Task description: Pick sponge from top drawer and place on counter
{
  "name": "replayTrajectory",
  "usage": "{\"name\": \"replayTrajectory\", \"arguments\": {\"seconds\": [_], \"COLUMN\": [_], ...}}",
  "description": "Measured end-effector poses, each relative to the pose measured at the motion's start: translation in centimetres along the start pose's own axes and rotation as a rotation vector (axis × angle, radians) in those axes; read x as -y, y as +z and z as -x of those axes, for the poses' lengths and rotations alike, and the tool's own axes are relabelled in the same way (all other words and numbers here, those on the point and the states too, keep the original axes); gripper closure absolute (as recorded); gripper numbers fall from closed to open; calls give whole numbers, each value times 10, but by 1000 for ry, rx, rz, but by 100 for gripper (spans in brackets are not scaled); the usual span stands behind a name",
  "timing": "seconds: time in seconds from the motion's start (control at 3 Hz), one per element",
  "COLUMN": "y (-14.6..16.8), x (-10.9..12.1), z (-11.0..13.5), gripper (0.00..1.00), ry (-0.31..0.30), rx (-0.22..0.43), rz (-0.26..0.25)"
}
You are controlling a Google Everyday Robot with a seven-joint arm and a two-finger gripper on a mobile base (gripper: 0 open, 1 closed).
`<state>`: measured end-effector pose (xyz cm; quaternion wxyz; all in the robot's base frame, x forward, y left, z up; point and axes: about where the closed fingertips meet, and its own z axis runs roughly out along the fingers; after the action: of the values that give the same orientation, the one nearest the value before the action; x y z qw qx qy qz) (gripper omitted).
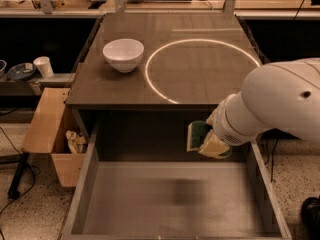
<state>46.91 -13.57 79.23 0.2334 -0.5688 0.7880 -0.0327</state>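
The sponge has a dark green top over a yellow edge. It hangs tilted on edge in the cream-yellow fingers of my gripper, above the back right part of the top drawer. The gripper is shut on the sponge, just below the front edge of the counter. The drawer is pulled out, and its grey floor shows only a blurred shadow under the sponge. My white arm reaches in from the right and hides the drawer's right back corner.
A white bowl stands on the counter's left side, beside a bright ring of light. A tan wooden box hangs left of the drawer. A paper cup and a dish sit on a low shelf at far left.
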Motion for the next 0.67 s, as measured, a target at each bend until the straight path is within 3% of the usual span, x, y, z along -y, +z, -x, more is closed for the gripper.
{"name": "replayTrajectory", "arguments": {"seconds": [0.67], "y": [-9], "x": [13], "z": [9], "gripper": [100], "ry": [-21], "rx": [7], "rz": [-38]}}
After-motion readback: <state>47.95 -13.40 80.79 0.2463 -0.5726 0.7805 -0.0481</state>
